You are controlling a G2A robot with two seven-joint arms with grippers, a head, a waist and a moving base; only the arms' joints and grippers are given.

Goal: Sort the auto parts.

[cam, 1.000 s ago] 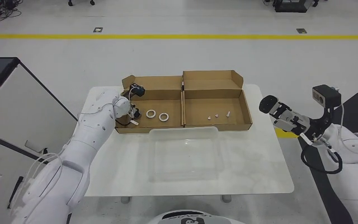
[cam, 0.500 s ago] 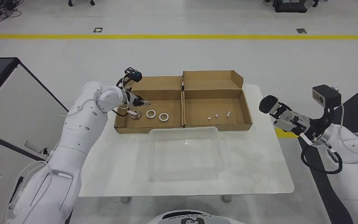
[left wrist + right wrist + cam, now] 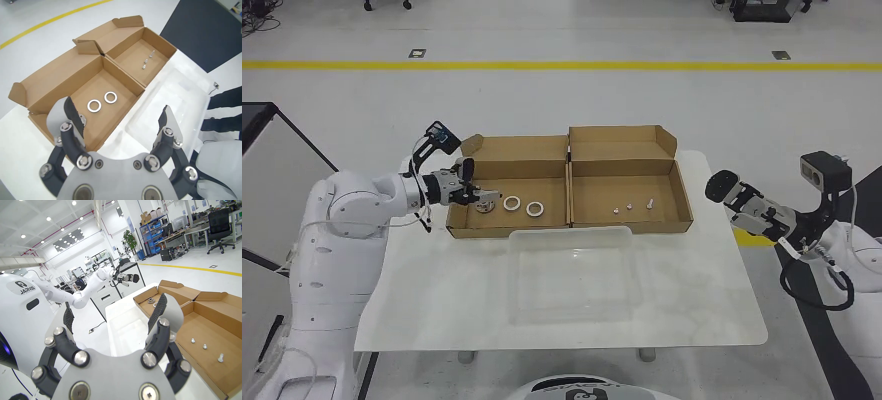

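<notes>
Taking twelve o'clock as the far side of the white table (image 3: 692, 290) in the top view, the sort looks close to finished. Every part I can make out already lies in a box, though the shallow clear plastic tray (image 3: 569, 272) at six o'clock of the boxes is hard to read through its glare, so a small piece there could escape me. The left-hand brown cardboard box (image 3: 512, 150) holds a flanged silver metal hub (image 3: 483, 207) and, at three o'clock of it, two flat silver metal rings (image 3: 512, 203). The right-hand brown cardboard box (image 3: 622, 145) holds three small silver bolts (image 3: 628, 207) in a loose row. The left claw (image 3: 467, 187) hangs raised over the left box's nine o'clock wall, its fingers (image 3: 73, 115) spread wide with nothing between them. The hub sits on the box floor at about four o'clock of it, near but apart. The right claw (image 3: 720, 187) hangs off the table's three o'clock edge, likewise spread and empty, well apart from the bolts. I judge the step in hand to be the placing of the hub, now set down. The next move calls for carrying the left claw clear of the cardboard wall and checking the tray for leftovers.
</notes>
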